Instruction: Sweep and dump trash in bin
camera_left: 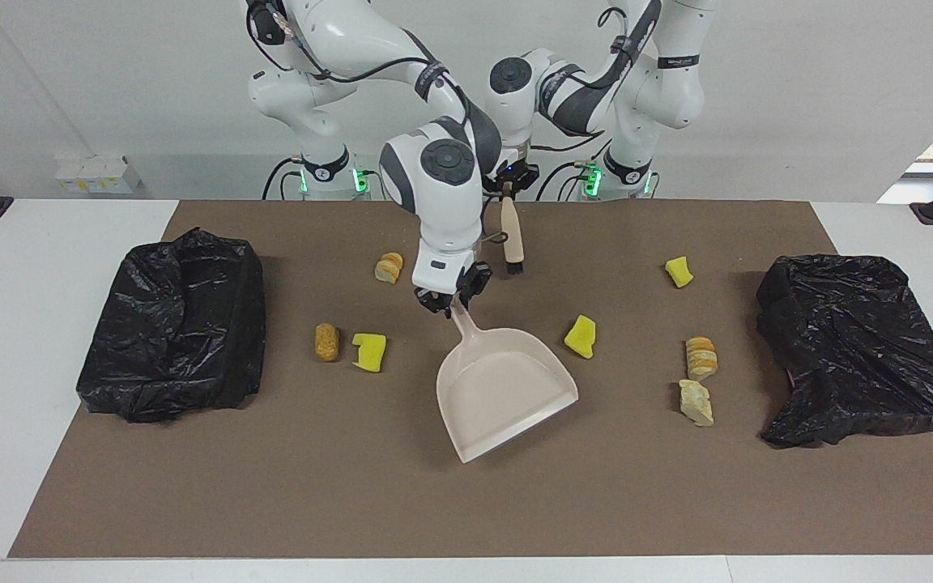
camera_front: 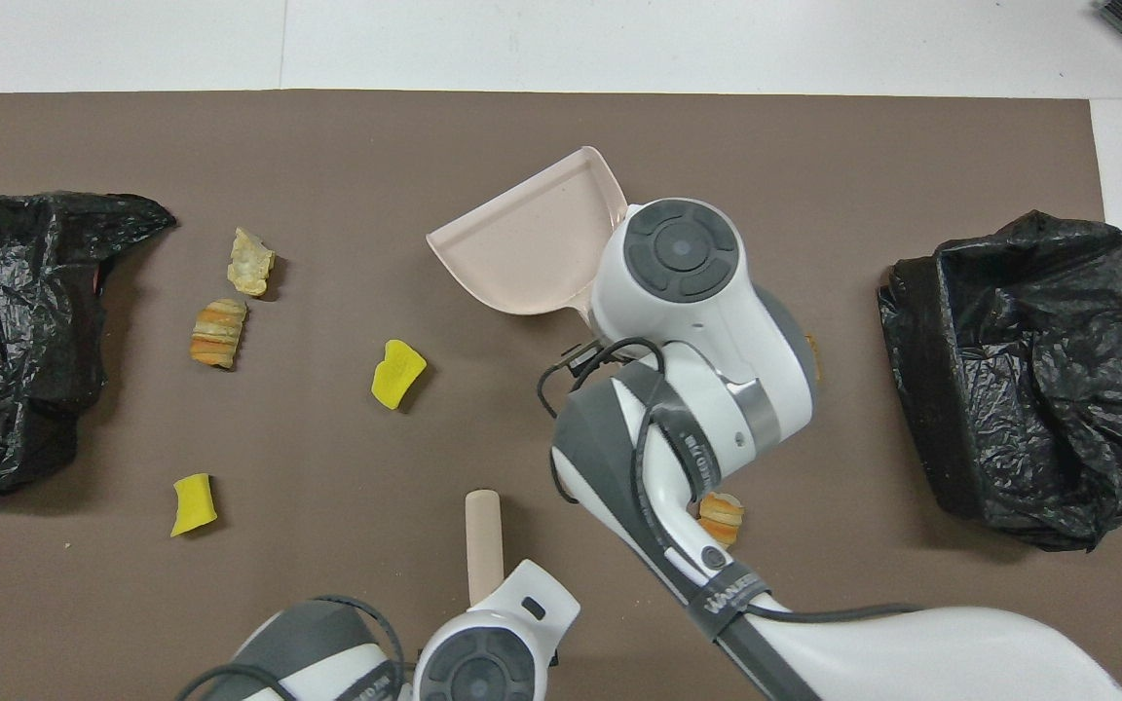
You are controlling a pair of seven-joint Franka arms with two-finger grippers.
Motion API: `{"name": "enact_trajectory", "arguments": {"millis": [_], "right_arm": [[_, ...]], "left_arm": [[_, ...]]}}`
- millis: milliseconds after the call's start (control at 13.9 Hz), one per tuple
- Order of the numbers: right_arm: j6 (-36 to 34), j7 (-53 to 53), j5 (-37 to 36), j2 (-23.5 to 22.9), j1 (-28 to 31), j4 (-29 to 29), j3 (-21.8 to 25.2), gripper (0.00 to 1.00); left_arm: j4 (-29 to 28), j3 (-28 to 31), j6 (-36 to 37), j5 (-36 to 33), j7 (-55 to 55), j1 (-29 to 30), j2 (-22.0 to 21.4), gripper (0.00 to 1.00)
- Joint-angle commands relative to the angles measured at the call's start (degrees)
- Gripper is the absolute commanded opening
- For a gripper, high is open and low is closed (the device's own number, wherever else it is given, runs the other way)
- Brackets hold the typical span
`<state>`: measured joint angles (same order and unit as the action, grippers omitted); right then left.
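Observation:
My right gripper (camera_left: pixel 452 304) is shut on the handle of the beige dustpan (camera_left: pixel 507 389), which is held up in the air over mid-table with its open mouth pointing away from the robots; it also shows in the overhead view (camera_front: pixel 532 253). My left gripper (camera_left: pixel 509 190) is shut on the brush (camera_left: pixel 512 239), bristles down, near the robots' edge of the mat. The trash lies scattered around the pan: a yellow wedge (camera_left: pixel 581 336) beside it, a yellow wedge (camera_left: pixel 369 351) and a brown chunk (camera_left: pixel 326 342) toward the right arm's end, and a bread piece (camera_left: pixel 389 267) nearer the robots.
More trash lies toward the left arm's end: a yellow wedge (camera_left: pixel 679 272), a striped pastry (camera_left: pixel 700 357) and a pale chunk (camera_left: pixel 695 402). Black-bag bins stand at both ends of the brown mat: one (camera_left: pixel 175 324) at the right arm's end, one (camera_left: pixel 855 348) at the left arm's.

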<state>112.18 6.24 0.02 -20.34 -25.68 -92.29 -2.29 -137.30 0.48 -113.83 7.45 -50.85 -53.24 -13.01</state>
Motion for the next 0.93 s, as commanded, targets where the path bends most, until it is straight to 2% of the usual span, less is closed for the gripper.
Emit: {"name": "enact_trajectory", "arguments": {"millis": [0,144,287,431,574,718,861], "right_arm": [[-1.26,17.25,0.07,1.27,2.04,-1.4,-0.44,0.0],[-1.17,24.92,-1.59,1.18,2.3,-1.49,-0.26,0.0],[-0.39,35.71,-7.72,1.01,3.35,-1.4,-0.44,0.0],[-0.03,46.18,-8.45,-0.13,5.37,-0.88,-0.52,0.0],[-0.03,53.31,-9.33,-3.11,5.12,2.1,-0.44,0.0],[0.06,56.5,-10.04,-5.23,5.03,3.69,-0.52,0.0],[-1.16,59.14,-10.21,-8.56,4.77,8.59,-0.61,0.0]], "left_arm": [[-0.52,0.05,5.7,0.19,4.25,10.22,-6.14,0.0],[2.55,0.14,9.48,0.02,6.98,15.78,-6.07,0.0],[4.05,0.14,9.94,-1.82,6.82,20.7,-5.46,0.0],[4.5,0.05,11.08,-5.23,7.87,25.1,-5.27,0.0],[4.5,0.14,11.17,-7.44,9.01,28.7,-5.19,0.0],[4.41,0.05,13.18,-11.13,11.2,33.36,-5.19,0.0],[4.06,0.14,14.85,-11.49,12.18,37.75,-5.36,0.0]]}}
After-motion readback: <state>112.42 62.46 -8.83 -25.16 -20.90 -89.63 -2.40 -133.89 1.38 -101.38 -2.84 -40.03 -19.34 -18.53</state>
